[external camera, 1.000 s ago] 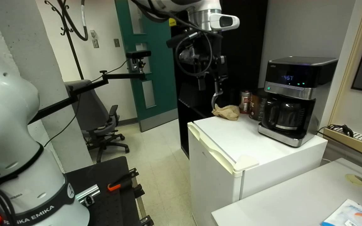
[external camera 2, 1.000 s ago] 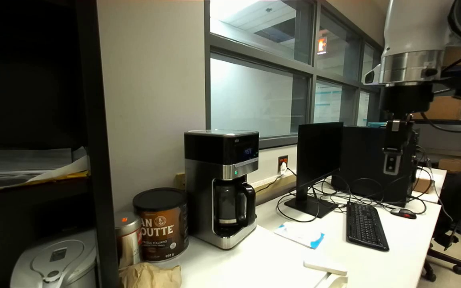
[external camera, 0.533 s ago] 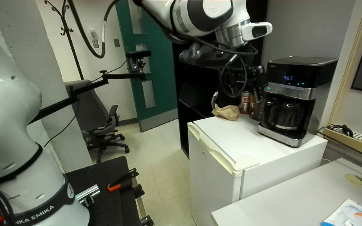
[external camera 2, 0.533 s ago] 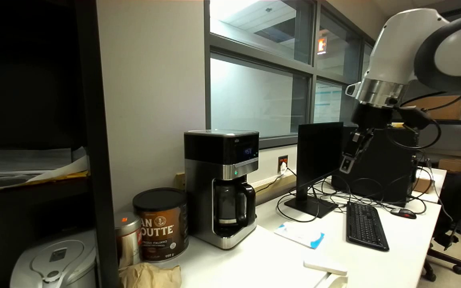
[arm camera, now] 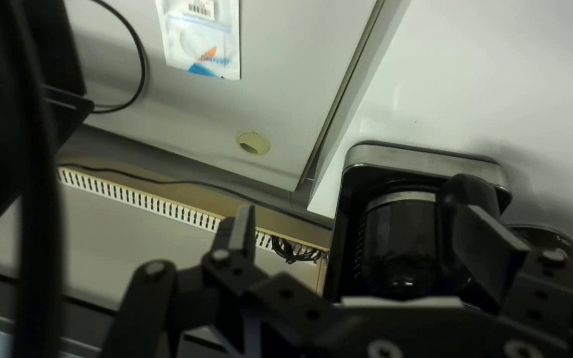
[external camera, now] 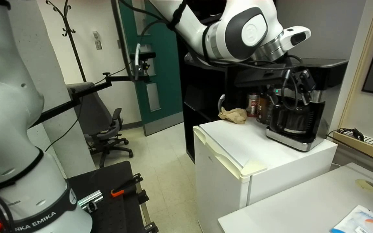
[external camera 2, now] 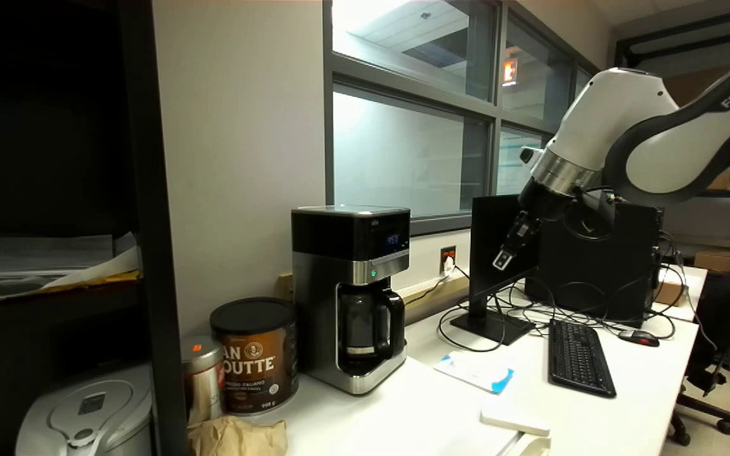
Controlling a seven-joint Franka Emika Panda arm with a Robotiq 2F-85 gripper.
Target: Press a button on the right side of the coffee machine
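Your coffee machine (external camera 2: 351, 278) stands on the counter (external camera: 235, 142), the top of the white fridge (external camera: 220, 191), its glass carafe (external camera 2: 358, 320) inside. The hand (arm camera: 368, 223) is spread wide, nothing between its fingers (arm camera: 241, 231), not touching the machine. Nothing needs gripping: expect a stiff, smooth body that may slide if you shove, and fragile glass below. I'd bring the fingers together, then press lightly with the tips at the right end of the silver panel (external camera 2: 385, 267); I cannot make out the buttons there.

Office-like lab: monitor (external camera 2: 489, 244), keyboard (external camera 2: 582, 358) on desk (external camera 2: 647, 380); wheeled chair (external camera: 97, 116); 1 robot arm (external camera: 18, 129).
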